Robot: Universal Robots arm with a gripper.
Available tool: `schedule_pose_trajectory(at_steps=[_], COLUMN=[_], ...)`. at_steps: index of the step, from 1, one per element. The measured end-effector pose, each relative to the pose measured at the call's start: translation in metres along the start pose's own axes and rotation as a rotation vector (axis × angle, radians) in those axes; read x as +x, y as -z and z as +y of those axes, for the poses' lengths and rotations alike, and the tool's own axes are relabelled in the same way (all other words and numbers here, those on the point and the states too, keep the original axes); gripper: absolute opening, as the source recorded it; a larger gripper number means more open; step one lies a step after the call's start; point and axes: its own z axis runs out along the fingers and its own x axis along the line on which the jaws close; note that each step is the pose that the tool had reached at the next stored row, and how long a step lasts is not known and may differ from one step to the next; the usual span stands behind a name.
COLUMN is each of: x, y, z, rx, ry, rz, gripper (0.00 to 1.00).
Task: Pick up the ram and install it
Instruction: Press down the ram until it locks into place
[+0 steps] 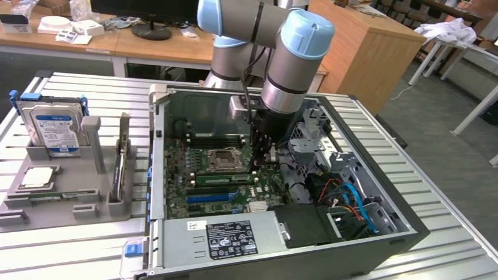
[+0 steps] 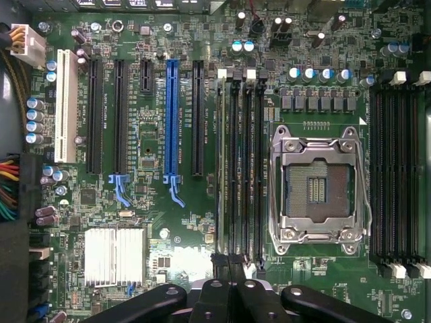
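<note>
Wrist view: jaws together, the gripper (image 2: 227, 264) sits over one end of the ram (image 2: 221, 161), slotted upright, seemingly pressing it home.

Nothing printed can be read: the power supply label (image 1: 232, 238), the hard drive label (image 1: 56, 129) (blue and white) and the motherboard silkscreen (image 2: 184, 145) beside its slots are too small to tell.

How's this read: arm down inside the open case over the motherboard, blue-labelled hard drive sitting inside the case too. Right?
One slip. The hard drive stands in the grey holder outside the case, at the exterior view's left, as the exterior view shows. The arm is down inside the open case over the motherboard.
</note>
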Motion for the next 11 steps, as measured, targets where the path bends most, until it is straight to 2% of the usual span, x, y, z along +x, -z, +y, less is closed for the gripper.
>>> schedule_pose_trajectory(at_steps=[11], x=[0.0], y=[-0.0018], z=[-0.0001], rx=[0.0001], ry=[0.0], rz=[-0.0001], gripper=[0.11])
